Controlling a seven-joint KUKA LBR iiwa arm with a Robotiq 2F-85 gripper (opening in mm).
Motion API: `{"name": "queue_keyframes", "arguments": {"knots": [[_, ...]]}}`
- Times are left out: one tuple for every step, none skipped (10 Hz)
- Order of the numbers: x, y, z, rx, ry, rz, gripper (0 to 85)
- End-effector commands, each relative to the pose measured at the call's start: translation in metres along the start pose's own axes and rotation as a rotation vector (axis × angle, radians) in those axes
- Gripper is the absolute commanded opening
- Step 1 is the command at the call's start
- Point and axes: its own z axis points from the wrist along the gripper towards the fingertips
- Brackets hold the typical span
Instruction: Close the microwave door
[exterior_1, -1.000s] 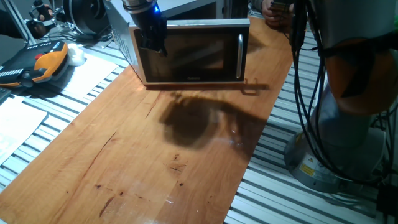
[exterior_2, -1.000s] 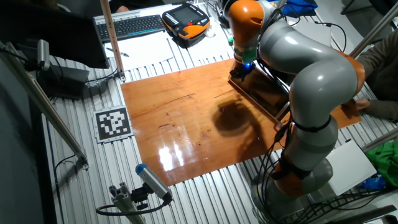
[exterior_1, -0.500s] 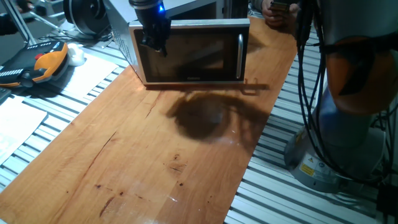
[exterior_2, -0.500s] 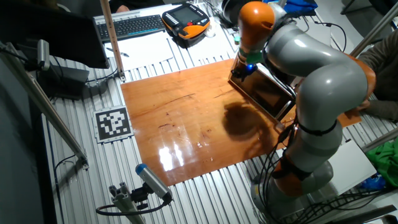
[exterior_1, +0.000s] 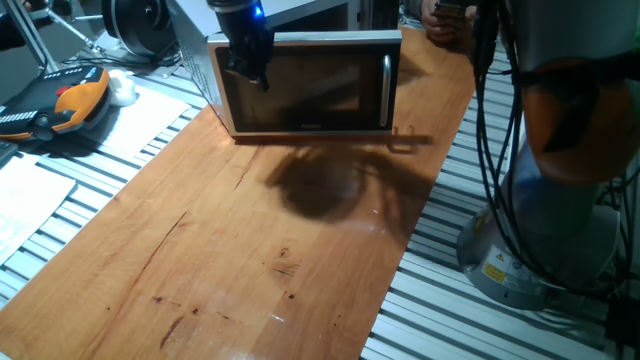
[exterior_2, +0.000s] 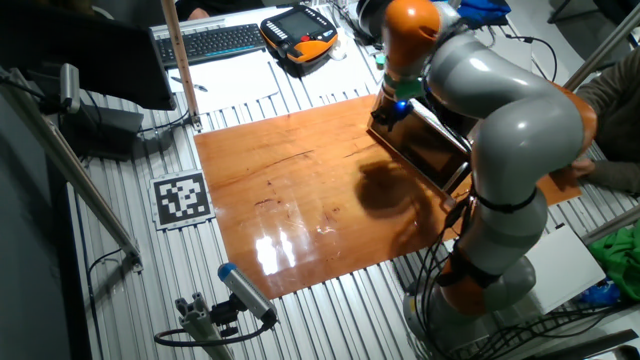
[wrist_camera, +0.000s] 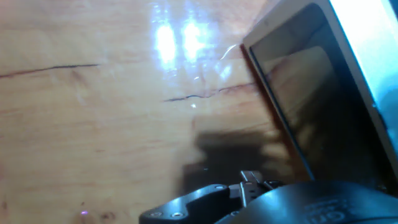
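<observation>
The robot arm (exterior_2: 500, 150), grey with orange joints, rises from its base at the table's edge and bends over the wooden surface, its wrist pointing down. The dark gripper (exterior_1: 248, 62) hangs below a glowing blue light; its fingers are closed.

Clutter around the wooden tabletop (exterior_1: 250, 240)

An orange-and-black teach pendant (exterior_2: 298, 28) and a keyboard (exterior_2: 210, 42) lie well apart from the tool; a fiducial marker (exterior_2: 182, 198) sits far off.
</observation>
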Motion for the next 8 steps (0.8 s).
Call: {"name": "queue_keyframes", "arguments": {"knots": [[0.021, -0.017, -0.007, 0.042, 0.005, 0.002, 0.0], [0.039, -0.038, -0.011, 0.052, 0.007, -0.018, 0.0], [0.054, -0.059, -0.011, 0.049, 0.006, -0.03, 0.0], [0.067, -0.079, -0.005, 0.064, -0.007, -0.054, 0.0], [0.073, -0.091, 0.004, 0.068, -0.016, -0.067, 0.0], [0.077, -0.1, 0.012, 0.079, -0.022, -0.07, 0.0], [0.081, -0.111, 0.016, 0.114, -0.026, -0.089, 0.0], [0.083, -0.127, 0.017, 0.127, -0.021, -0.118, 0.0]]}}
